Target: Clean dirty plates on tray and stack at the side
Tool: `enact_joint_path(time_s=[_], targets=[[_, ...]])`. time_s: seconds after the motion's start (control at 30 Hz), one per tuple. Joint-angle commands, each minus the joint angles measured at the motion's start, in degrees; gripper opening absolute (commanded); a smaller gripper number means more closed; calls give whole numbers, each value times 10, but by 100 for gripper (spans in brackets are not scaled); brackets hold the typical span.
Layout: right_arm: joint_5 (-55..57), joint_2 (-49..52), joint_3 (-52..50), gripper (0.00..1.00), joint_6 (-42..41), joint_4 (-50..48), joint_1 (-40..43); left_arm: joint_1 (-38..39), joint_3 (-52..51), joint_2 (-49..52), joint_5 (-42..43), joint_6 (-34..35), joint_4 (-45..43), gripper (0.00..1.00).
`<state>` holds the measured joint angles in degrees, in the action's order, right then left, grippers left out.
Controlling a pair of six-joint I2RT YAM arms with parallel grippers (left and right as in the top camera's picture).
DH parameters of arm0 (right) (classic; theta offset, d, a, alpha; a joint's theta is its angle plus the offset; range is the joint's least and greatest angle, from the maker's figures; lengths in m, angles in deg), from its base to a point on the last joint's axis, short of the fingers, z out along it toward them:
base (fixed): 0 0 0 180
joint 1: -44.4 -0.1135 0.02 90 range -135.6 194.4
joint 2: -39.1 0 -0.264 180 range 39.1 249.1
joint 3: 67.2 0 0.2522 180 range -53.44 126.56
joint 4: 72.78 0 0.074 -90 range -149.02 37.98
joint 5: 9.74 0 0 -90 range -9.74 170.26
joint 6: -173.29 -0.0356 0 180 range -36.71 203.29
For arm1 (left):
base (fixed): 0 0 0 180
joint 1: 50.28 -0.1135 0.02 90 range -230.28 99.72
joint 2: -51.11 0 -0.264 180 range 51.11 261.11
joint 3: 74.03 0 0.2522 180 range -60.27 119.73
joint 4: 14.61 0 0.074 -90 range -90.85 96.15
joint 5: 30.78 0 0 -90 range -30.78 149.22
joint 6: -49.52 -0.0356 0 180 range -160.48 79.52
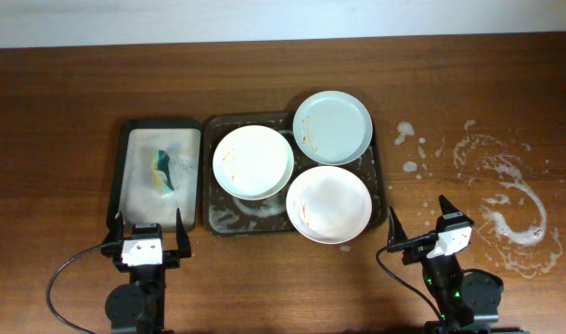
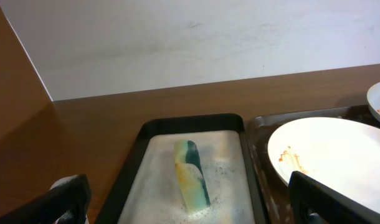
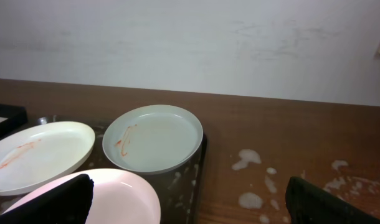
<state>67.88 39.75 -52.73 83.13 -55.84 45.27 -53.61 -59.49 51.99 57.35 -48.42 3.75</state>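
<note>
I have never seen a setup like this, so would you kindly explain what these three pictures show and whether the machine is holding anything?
These are two robot arms at a wooden table. One picture looks straight down from above; the other two come from small cameras on each wrist, so the dark shapes at their lower corners are that arm's own fingers. From above, the left gripper and right gripper sit near the bottom edge, both open and holding nothing. In the middle lies a dark brown rectangular tray streaked with suds, carrying three round plates with orange-red smears: a white plate at its left, a pale blue-green plate at the back and a white plate at the front. Left of it is a smaller black tray with a pale lining and a yellow-and-green sponge. Soapy foam patches spot the table on the right.
</note>
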Motion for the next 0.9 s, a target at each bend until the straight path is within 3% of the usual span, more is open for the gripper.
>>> enact_joint_path(time_s=[0.0,0.6,0.87], targets=[[-5,-3,-4,98,-1,2,-5,2,-2,-5,6,-9,2,99],[-11,-3,-4,98,-1,-9,-5,2,-2,-5,6,-9,2,99],[-157,-3,1,98,-1,-115,-5,2,-2,-5,7,-9,2,99]])
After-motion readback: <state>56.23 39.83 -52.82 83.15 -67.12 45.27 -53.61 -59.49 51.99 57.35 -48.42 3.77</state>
